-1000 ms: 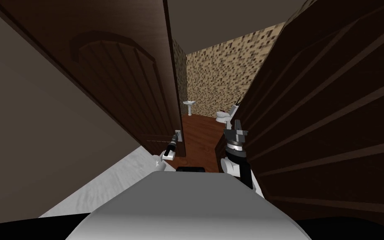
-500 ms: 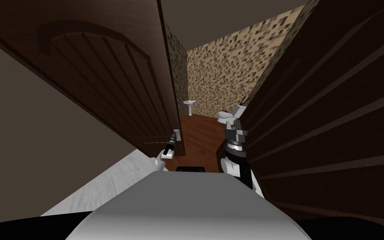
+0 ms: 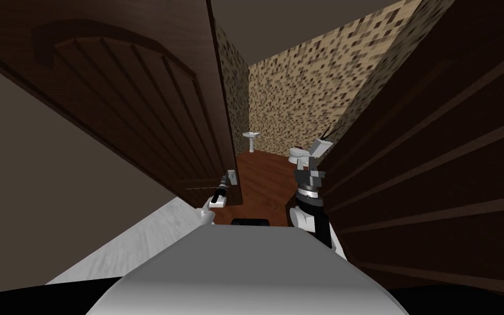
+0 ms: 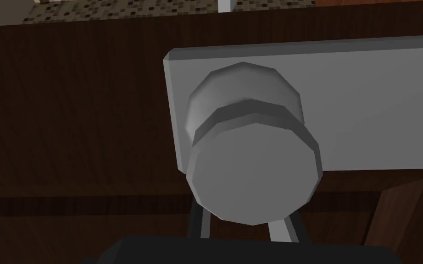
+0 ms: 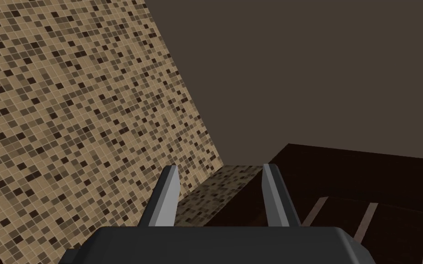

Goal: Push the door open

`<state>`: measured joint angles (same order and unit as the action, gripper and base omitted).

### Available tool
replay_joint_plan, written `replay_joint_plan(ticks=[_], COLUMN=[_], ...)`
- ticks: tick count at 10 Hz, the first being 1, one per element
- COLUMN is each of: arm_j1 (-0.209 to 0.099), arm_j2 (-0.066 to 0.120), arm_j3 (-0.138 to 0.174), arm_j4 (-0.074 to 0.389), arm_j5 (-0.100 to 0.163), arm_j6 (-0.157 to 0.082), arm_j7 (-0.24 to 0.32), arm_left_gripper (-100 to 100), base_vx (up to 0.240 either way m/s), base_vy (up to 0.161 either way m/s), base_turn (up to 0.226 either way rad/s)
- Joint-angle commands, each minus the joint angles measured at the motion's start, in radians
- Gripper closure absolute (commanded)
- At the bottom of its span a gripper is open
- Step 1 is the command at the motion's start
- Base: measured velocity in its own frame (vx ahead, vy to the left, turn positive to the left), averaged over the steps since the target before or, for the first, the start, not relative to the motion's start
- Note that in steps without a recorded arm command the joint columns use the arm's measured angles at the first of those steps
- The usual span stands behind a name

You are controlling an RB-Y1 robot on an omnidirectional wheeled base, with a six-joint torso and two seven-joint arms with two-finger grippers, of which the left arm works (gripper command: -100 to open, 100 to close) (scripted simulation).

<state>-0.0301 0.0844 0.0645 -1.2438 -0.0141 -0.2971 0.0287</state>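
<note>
— Door position?
— Dark brown door on my left, standing ajar. Past its edge is a tiled room with a sink and a toilet.
— And your grippers?
— My left gripper is at the door's grey knob, which is mounted on a grey plate. Whether it grips the knob I cannot tell. My right gripper is beside a dark panelled surface, spread wide and holding nothing.
</note>
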Motion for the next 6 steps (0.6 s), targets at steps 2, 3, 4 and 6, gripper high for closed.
replay_joint_plan(ticks=[2,3,4,6], arm_j1=[0.000,0.006,0.007,0.013], arm_j2=[0.001,-0.002,-0.003,-0.017], arm_j3=[0.034,0.018,0.016,0.002], arm_j4=[-0.010,-0.014,-0.015,-0.024], arm_j5=[0.003,0.002,0.002,0.002], arm_j6=[0.003,0.004,0.005,0.009], arm_j7=[-0.009,-0.006,-0.006,-0.006], arm_left_gripper=[100,-100,-100,-100], base_vx=[0.189,-0.064,-0.211,-0.228], base_vy=[-0.067,-0.054,-0.041,-0.020], base_turn=[0.096,0.068,0.021,0.033])
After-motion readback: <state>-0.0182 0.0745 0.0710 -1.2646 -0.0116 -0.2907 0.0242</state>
